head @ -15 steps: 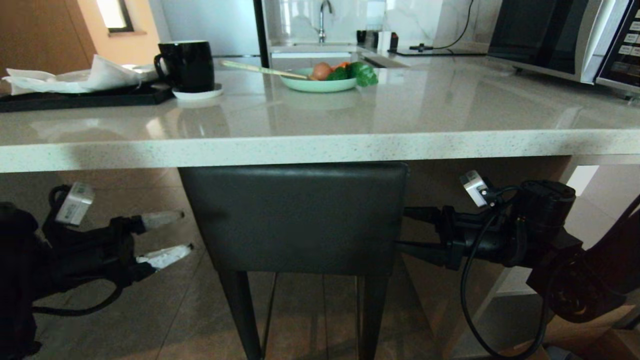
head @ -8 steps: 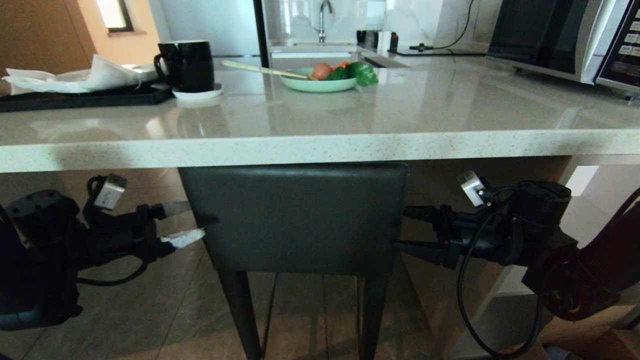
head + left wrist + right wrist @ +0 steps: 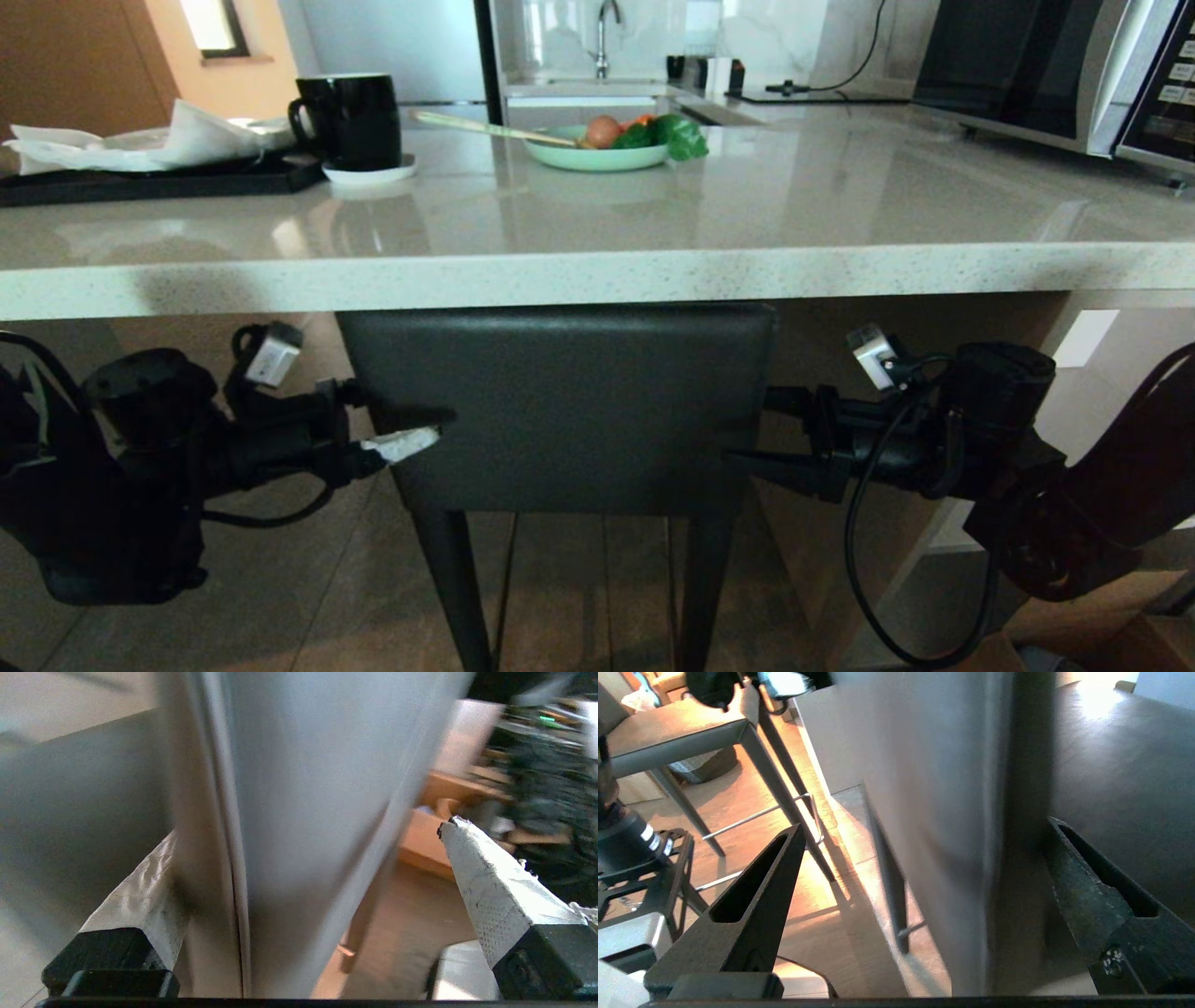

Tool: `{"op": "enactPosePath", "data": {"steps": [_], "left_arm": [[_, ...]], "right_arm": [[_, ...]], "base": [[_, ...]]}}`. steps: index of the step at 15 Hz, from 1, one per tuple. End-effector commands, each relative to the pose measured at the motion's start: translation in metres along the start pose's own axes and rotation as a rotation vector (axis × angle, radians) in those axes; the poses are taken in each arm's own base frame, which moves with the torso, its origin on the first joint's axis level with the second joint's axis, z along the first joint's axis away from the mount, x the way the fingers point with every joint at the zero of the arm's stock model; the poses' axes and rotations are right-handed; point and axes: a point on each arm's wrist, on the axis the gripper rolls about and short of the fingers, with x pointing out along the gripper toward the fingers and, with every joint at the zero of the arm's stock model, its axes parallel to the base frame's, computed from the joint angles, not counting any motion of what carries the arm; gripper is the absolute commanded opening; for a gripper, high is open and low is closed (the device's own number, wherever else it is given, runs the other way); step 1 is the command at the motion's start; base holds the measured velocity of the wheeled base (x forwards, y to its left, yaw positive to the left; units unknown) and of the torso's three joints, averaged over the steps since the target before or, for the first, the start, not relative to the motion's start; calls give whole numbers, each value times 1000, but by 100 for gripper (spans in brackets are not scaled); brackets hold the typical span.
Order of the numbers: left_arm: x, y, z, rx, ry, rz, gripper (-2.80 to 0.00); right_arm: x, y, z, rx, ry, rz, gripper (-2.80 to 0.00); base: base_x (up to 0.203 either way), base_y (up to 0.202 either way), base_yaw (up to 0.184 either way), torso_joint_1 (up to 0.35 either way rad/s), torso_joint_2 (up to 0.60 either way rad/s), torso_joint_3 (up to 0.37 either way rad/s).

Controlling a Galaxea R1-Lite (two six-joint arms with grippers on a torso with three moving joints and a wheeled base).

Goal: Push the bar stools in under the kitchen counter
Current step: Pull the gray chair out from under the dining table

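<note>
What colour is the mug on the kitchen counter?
Black mug, seen best in the head view.

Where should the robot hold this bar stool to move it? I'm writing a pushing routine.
Grip the bar stool by its low padded backrest, one tool at each side edge, coming in level from the left and right. The backrest is a thin upright slab, so open fingers can straddle its edges, as the left tool and right tool do now; the seat is tucked beneath the kitchen counter.
</note>
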Motion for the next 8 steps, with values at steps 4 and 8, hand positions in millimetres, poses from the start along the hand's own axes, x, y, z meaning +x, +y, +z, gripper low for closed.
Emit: {"op": "enactPosePath", "data": {"steps": [4,8], "left_arm": [[7,-20,-5,38,12,-3,0],[4,-26,-3,36,10,109,0]], "right_arm": [[-1,1,-4,9,5,6,0],[0,3,-1,2,1,10,0]], "base": [[0,0,0,0,0,0],[0,0,0,0,0,0]]}}
